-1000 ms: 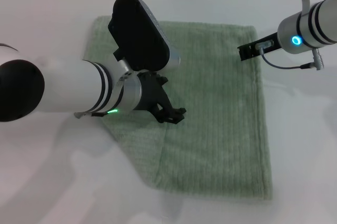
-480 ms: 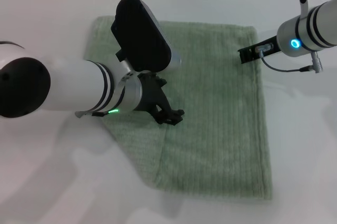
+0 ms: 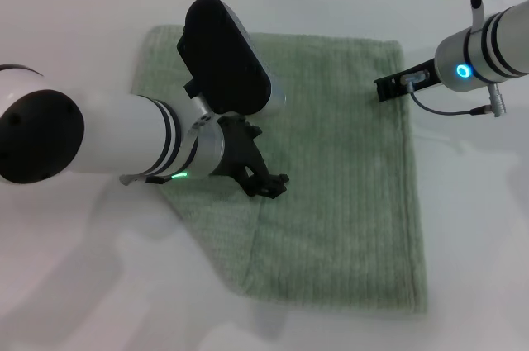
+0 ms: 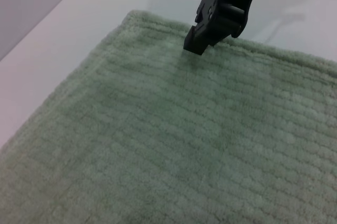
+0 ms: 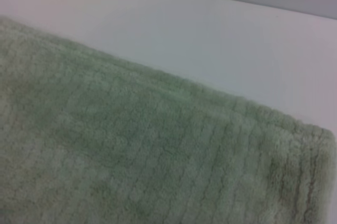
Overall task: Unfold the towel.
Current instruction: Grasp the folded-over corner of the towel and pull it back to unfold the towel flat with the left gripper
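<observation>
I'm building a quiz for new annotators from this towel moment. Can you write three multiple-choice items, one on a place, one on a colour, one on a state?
1. Where is the left gripper?
A. Over the towel's middle
B. Off the table
C. Beside the right gripper

2. What colour is the ribbed terry towel?
A. Navy blue
B. Pale sage green
C. Bright red

3. How does the towel lie?
A. Rolled into a tube
B. Hanging off an arm
C. Flat on the table, with a layer overlapping near its left front corner

Answers:
1 A: the left gripper is over the middle of the pale sage-green terry towel, while the right gripper is at its far right corner.
2 B: both wrist views show pale green ribbed cloth.
3 C: it spreads on the white table, with a fold line showing in the head view.
</observation>
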`<action>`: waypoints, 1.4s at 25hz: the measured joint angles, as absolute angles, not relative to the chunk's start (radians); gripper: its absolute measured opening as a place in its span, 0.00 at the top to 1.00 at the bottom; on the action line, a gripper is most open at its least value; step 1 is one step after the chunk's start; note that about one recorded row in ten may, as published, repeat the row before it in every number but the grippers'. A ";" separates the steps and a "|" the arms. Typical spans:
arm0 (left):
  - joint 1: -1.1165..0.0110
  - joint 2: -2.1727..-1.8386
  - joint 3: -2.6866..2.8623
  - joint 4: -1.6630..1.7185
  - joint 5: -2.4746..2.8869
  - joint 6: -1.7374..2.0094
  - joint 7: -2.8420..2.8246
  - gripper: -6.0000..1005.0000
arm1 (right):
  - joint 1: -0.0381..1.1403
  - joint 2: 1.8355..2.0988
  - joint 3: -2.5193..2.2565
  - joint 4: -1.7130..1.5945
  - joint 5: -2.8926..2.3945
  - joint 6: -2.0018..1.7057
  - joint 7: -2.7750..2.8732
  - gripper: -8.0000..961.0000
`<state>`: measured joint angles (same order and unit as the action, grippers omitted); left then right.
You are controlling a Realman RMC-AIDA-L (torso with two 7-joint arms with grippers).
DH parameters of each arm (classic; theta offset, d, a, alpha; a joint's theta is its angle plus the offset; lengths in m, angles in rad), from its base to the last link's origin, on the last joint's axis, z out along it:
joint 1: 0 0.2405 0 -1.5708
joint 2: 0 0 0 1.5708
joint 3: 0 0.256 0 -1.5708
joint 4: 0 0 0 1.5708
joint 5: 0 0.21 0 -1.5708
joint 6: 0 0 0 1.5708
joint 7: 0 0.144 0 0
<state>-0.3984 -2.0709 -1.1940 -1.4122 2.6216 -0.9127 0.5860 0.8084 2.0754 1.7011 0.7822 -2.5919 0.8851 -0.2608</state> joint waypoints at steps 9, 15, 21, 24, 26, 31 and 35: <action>-0.412 -2.071 -1.193 -1.379 2.622 -0.911 0.586 0.29 | 0.807 2.075 1.693 0.782 -2.585 0.886 -0.261 0.99; -0.426 -2.071 -1.186 -1.351 2.621 -0.910 0.586 0.29 | 0.805 2.075 1.686 0.783 -2.576 0.889 -0.262 0.99; -0.435 -2.071 -1.182 -1.340 2.622 -0.910 0.577 0.30 | 0.804 2.075 1.686 0.783 -2.575 0.892 -0.262 0.99; -0.437 -2.071 -1.182 -1.345 2.629 -0.909 0.576 0.30 | 0.803 2.075 1.686 0.786 -2.574 0.894 -0.262 0.99; -0.448 -2.071 -1.182 -1.345 2.659 -0.913 0.564 0.30 | 0.802 2.075 1.686 0.788 -2.573 0.896 -0.262 0.99; -0.474 -2.071 -1.180 -1.325 2.716 -0.924 0.503 0.30 | 0.802 2.075 1.686 0.789 -2.571 0.898 -0.262 0.99; -0.475 -2.071 -1.179 -1.326 2.720 -0.933 0.500 0.46 | 0.802 2.075 1.686 0.790 -2.564 0.898 -0.262 0.99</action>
